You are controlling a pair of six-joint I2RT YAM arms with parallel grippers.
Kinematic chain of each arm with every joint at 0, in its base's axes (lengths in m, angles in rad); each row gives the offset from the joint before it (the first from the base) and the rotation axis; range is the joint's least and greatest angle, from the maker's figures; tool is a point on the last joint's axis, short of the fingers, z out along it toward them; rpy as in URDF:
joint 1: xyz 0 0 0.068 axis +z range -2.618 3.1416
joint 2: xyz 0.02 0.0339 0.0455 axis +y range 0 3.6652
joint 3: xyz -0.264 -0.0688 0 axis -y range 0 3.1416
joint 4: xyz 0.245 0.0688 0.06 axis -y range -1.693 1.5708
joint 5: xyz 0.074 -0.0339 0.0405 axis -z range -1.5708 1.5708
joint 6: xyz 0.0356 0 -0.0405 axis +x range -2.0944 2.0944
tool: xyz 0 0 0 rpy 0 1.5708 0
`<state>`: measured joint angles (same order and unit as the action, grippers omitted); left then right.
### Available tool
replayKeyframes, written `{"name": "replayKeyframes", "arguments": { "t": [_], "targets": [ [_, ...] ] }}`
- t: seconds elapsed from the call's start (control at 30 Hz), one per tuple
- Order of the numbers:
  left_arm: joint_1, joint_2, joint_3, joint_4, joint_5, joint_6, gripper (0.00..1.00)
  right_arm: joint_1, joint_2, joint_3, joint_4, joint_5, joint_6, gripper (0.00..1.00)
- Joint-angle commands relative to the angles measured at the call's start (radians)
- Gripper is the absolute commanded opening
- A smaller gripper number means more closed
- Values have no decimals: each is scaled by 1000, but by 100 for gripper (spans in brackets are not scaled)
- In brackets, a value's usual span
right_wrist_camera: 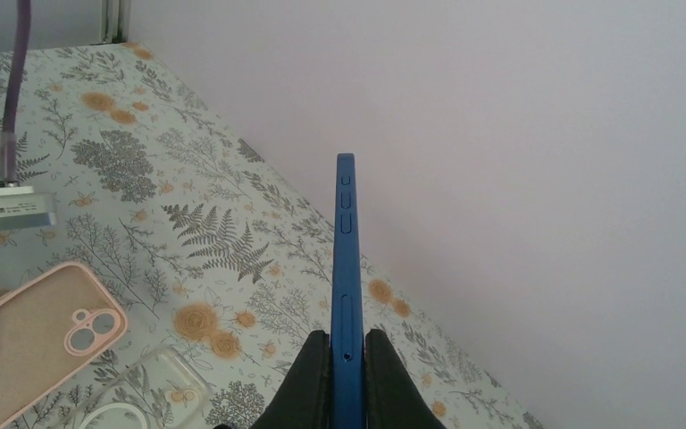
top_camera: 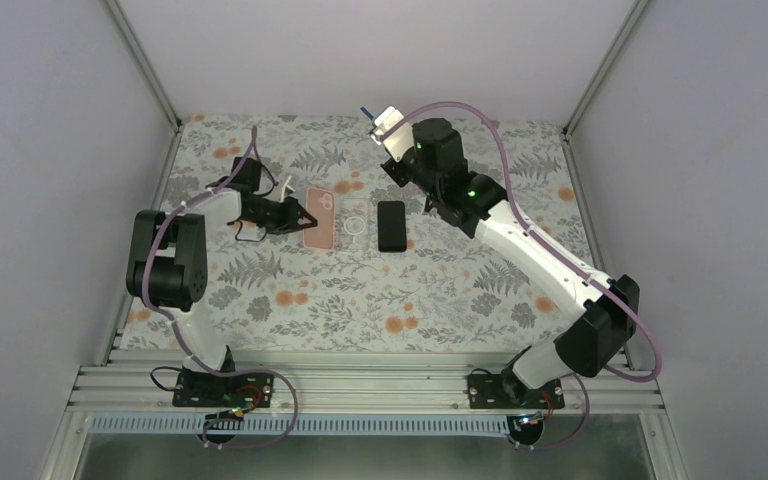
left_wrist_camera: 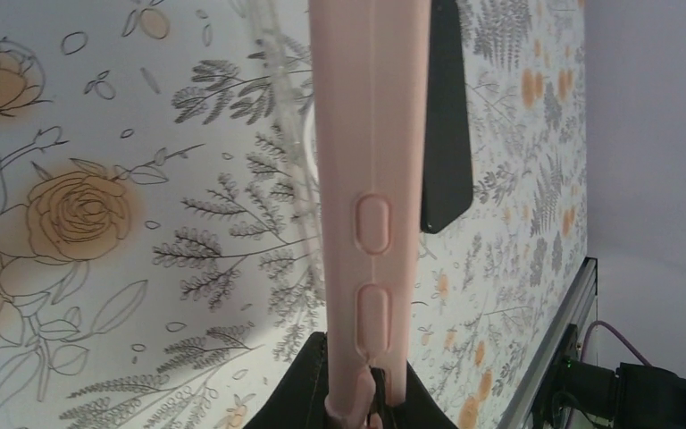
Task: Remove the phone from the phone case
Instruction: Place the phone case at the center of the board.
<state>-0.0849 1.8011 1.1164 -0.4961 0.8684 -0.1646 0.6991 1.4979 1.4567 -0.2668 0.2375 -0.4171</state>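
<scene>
Right wrist view: right claw clamps blue phone edge-on, long axis straight out from it, well apart from the pink case held above the bench; left claw pinches that case's edge.

Phone: slim blue rectangular phone, bare, with no case on it.
Phone pose: seen edge-on, with side buttons and a tray slot showing. Its lower end was pinched between the fingers of the right tool, held clear of the floral desk over its far part.
Case: soft pink rounded-rectangle phone case.
Case pose: back up, held above the desk, camera cut-out at the far end, two button bumps along one side. Its left long edge was gripped by the left tool.
Relation: phone and case were well apart.
</scene>
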Motion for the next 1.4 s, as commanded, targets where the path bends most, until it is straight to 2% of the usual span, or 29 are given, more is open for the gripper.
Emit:
{"name": "replayKeyframes", "arguments": {
  "t": [0.0,0.67,1.03,1.13,1.2,1.3,1.37],
  "targets": [
    [8,41,40,12,-13,4,2,-2,-5,-1,43,2,18,4],
    [4,191,115,-35,-147,-40,4,-13,14,-7,42,10,17,4],
    [-3,189,121,-53,-300,-74,25,-13,11,-9,37,8,17,4],
    [-3,174,116,-54,-334,-82,28,-13,6,-9,36,7,18,4],
    [-3,154,108,-52,-358,-84,34,-13,4,-8,35,8,18,4],
    [-2,119,91,-51,-421,-81,36,-13,0,-8,35,8,16,4],
    [-1,88,74,-46,-459,-79,44,-13,-3,-9,35,8,11,4]
  ]
}}
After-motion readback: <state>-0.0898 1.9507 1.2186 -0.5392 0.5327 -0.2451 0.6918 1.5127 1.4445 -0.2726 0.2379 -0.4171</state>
